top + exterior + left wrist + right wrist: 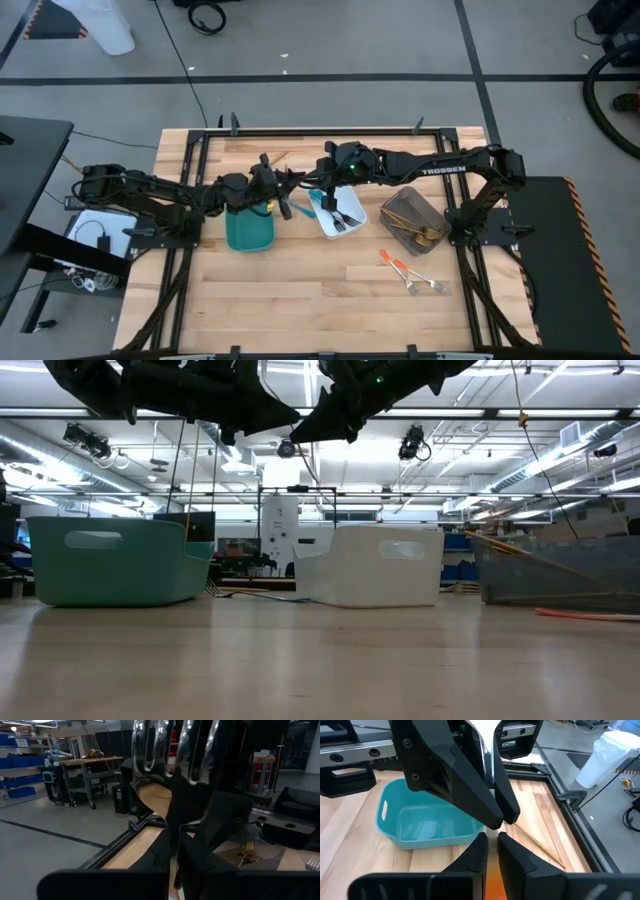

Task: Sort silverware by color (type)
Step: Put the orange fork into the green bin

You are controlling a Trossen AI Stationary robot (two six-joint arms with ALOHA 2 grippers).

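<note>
An orange-handled fork (488,755) hangs in the air between my two grippers, above the gap between the teal tray (248,230) and the white tray (350,205). My left gripper (284,196) reaches in from the table's left and is shut on the fork. My right gripper (322,190) comes from the right and is shut on the fork's handle. The fork's silver tines (170,750) loom near the left wrist camera. Forks with blue handles lie in the white tray, and gold pieces (425,238) lie in the grey-brown tray (405,205). My left gripper pinches the fork's silver part (489,770), between tines and handle. Its two fingers (445,775) come level from the table's left. The tines (150,755) reach back past the fingers toward the wrist. The fork is lifted clear. My right gripper pinches the orange handle (492,877) between its two fingers (472,855), coming roughly level from the table's right and lying along the fork. The handle shows only as an orange strip in the narrow gap. The fork is clear of the table.
Two orange-handled forks (412,275) lie on the bare wood toward the near right, in front of the grey-brown tray. The teal tray's inside (427,822) shows nothing in it. A black frame rail (320,130) runs along the table's far edge. Open wood spans the near half.
</note>
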